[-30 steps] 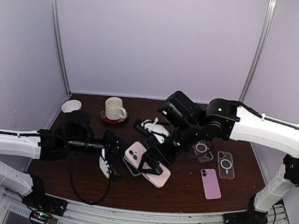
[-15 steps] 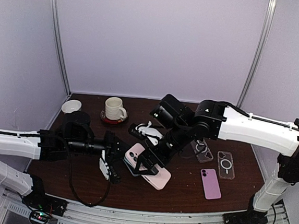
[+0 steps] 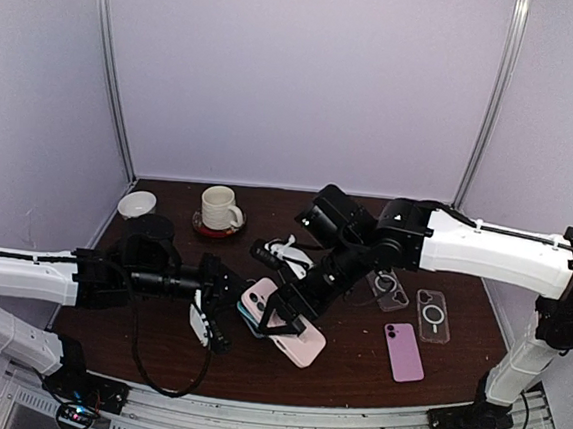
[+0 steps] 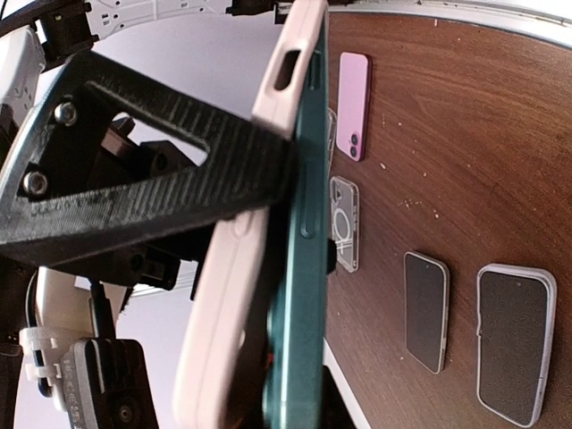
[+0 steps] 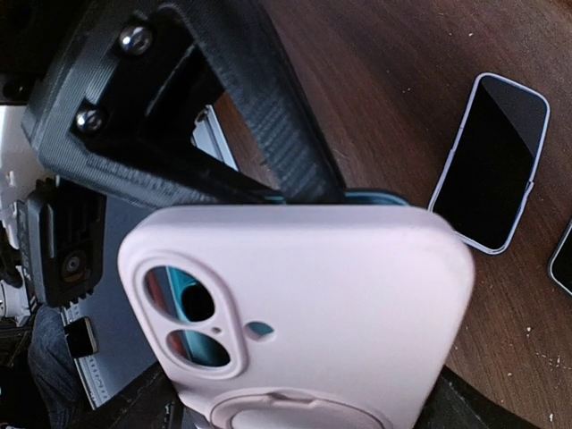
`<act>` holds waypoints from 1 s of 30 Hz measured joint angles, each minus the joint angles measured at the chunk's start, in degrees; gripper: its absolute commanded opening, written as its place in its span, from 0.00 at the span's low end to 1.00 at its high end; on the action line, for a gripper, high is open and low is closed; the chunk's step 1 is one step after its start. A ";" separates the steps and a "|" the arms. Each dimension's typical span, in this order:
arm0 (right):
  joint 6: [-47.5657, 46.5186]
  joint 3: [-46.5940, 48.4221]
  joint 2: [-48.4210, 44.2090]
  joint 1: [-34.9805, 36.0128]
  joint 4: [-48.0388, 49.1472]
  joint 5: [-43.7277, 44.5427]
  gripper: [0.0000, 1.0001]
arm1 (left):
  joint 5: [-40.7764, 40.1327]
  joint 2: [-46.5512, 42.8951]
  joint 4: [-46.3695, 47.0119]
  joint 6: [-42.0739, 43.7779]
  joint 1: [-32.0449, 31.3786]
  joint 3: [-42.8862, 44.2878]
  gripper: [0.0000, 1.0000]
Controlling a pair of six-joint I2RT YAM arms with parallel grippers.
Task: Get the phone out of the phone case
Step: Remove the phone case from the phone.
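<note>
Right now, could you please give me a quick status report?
Left hand shut on teal phone. Right hand open at pink case. Case partly lifted off phone, not free. No obstruction seen.

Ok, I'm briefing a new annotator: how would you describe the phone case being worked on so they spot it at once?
Start at the dark wooden table and look to its middle. There the left gripper holds up a pale pink case with a teal phone showing along its edge. The pink phone and clear cases to its right lie flat, untouched.
</note>
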 measured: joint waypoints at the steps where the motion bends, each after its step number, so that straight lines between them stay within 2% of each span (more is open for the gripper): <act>1: 0.26 -0.33 -0.22 0.00 0.42 -0.15 0.98 | 0.00 0.00 -0.02 0.11 -0.02 0.00 0.00; 14: 2.80 -9.33 -6.27 0.00 3.74 -0.04 0.98 | -0.31 0.00 0.09 0.35 -0.02 0.00 0.00; 23: 4.22 -10.34 -7.17 0.37 6.80 1.27 0.96 | -0.31 0.00 0.09 0.35 -0.02 0.00 0.00; 30: 5.05 -10.34 -7.17 0.50 8.00 2.19 0.87 | -0.31 0.00 0.07 0.35 -0.02 0.00 0.00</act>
